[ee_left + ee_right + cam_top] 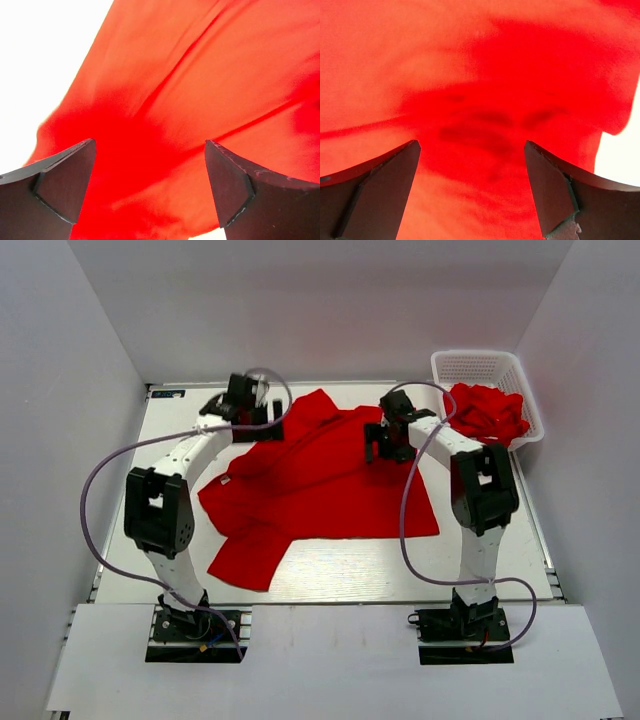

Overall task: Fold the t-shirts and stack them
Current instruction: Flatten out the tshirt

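Spread t-shirt (pixel 320 485): I see it lying mid counter (pixel 380 565).
Left fingers (pixel 60 185): apart, empty, over its far-left part.
Right fingers (pixel 375 195): apart, empty, over its far-right part.
Other t-shirts (pixel 488 412): heaped in basket (pixel 478 364), far right.

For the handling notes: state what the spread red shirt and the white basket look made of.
Spread t-shirt: soft matte cloth, likely knit; it drapes in folds and creases. Basket: probably plastic, white, smooth; its walls are a moulded open mesh.
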Controlling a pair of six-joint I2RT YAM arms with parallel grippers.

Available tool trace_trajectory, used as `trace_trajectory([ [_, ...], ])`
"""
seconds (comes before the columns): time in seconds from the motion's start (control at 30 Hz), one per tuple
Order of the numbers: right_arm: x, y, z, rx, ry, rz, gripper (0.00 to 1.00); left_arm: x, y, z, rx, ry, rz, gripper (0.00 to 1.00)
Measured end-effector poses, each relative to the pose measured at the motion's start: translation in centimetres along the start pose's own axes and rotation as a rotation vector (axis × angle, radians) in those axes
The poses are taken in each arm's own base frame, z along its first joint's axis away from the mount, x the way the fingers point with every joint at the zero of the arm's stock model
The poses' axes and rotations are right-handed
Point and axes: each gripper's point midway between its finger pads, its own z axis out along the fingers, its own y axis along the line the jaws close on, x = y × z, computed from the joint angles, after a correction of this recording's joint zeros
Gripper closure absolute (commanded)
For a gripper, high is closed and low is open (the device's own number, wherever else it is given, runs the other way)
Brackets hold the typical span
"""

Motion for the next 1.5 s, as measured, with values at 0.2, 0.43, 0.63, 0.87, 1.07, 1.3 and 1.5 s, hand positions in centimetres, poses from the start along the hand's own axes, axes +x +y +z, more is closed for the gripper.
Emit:
trace_trajectory([
  [0.2,-1.4,0.1,-5.4,-0.013,-0.108,-0.006,0.1,-11.2,-6.0,0.4,0.173,-0.23,0.199,0.0],
  [0.43,-0.2,0.0,-7.8,-0.031,-0.131,0.007,0.1,-12.4,-11.5,9.3,0.336,-0.244,0.5,0.0],
  [0.63,2.2,-0.9,-7.1,-0.027,-0.06,0.039,0.1,-8.9,-13.4,13.2,0.397,-0.196,0.621,0.0],
  [0.87,2.1,-1.6,-7.3,-0.041,-0.054,0.069,0.1,-10.7,-13.9,13.3,0.392,-0.282,0.702,0.0],
  [1.07,2.0,-2.1,-7.5,-0.045,-0.06,0.084,0.1,-11.0,-13.4,13.6,0.367,-0.297,0.757,0.03],
  [1.3,1.9,-2.9,-7.9,-0.033,-0.069,0.103,0.1,-9.3,-13.3,15.2,0.381,-0.263,0.792,0.1],
  [1.5,1.6,-3.8,-8.4,-0.011,-0.086,0.115,0.1,-8.8,-12.5,16.7,0.346,-0.251,0.792,0.25],
])
